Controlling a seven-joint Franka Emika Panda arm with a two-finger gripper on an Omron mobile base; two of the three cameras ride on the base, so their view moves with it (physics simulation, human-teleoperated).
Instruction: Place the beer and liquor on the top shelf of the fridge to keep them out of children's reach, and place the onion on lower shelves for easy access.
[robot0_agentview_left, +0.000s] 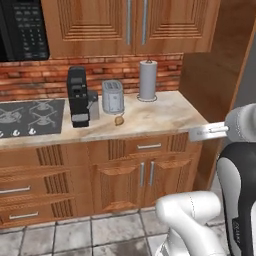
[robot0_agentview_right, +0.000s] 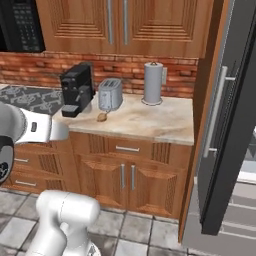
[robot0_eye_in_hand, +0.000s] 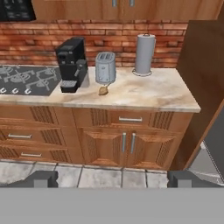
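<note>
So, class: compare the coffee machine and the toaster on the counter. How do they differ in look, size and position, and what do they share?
The coffee machine is black, while the toaster is silver-grey. The coffee machine stands taller than the toaster. The coffee machine sits next to the stovetop, whereas the toaster stands nearer the paper towel roll, with the onion just in front of it. Both stand upright on the marble counter, close to the brick wall.

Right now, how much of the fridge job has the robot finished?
Looks done: the fridge door stands open. No bottles stand on the counter, but whether they are shelved I cannot tell. In hand: nothing; the gripper is open, back from the counter. Left: the onion lies by the toaster, not yet picked up.
</note>
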